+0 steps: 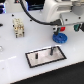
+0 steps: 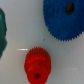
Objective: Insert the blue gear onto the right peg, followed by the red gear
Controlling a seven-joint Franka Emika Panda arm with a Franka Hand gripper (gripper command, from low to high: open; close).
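Note:
The blue gear lies flat on the white table, past the plate's right end; it also shows in the wrist view. The smaller red gear lies on the table close beside it, apart from it; in the exterior view the hand mostly hides it. The grey black-edged plate carries two thin dark pins; the right peg stands bare. My gripper hovers over the two gears. Its fingers do not show in the wrist view, and the exterior view is too small to tell how they stand.
A beige blocky object stands at the exterior view's left. A dark teal thing sits at the edge of the wrist view. The left-hand pin is bare. Dark equipment lines the back edge.

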